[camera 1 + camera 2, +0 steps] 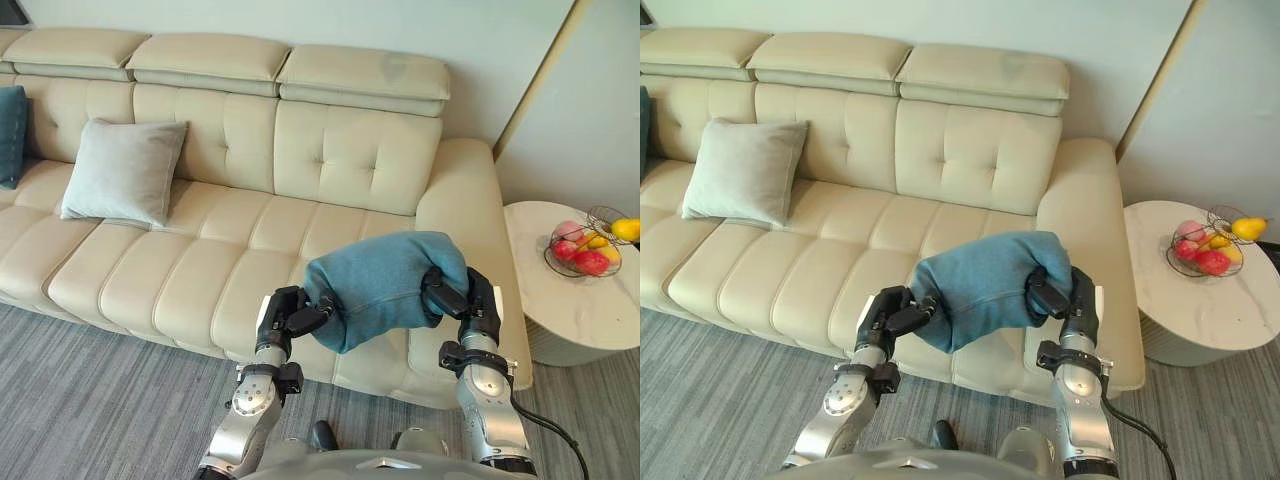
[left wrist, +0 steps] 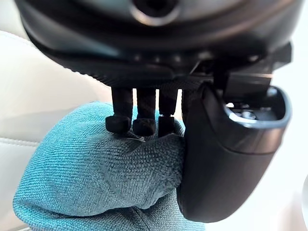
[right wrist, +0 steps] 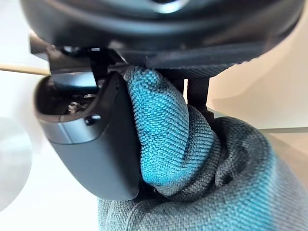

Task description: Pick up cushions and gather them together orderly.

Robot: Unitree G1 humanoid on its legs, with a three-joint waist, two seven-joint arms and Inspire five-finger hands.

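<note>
A blue cushion (image 1: 385, 282) hangs above the front of the sofa's right seat, held between both hands. My left hand (image 1: 292, 312) pinches its lower left corner, fingers and thumb curled into the cloth (image 2: 106, 168). My right hand (image 1: 458, 296) grips its right edge, with the fabric (image 3: 163, 139) bunched between thumb and fingers. A pale grey cushion (image 1: 124, 171) leans upright against the sofa back on the left seat. A dark teal cushion (image 1: 11, 133) shows at the far left edge.
The cream sofa (image 1: 230, 240) spans the view, with its right armrest (image 1: 470, 210) just behind the held cushion. A round white side table (image 1: 575, 300) at the right carries a wire bowl of fruit (image 1: 588, 245). Grey carpet (image 1: 80, 400) lies in front.
</note>
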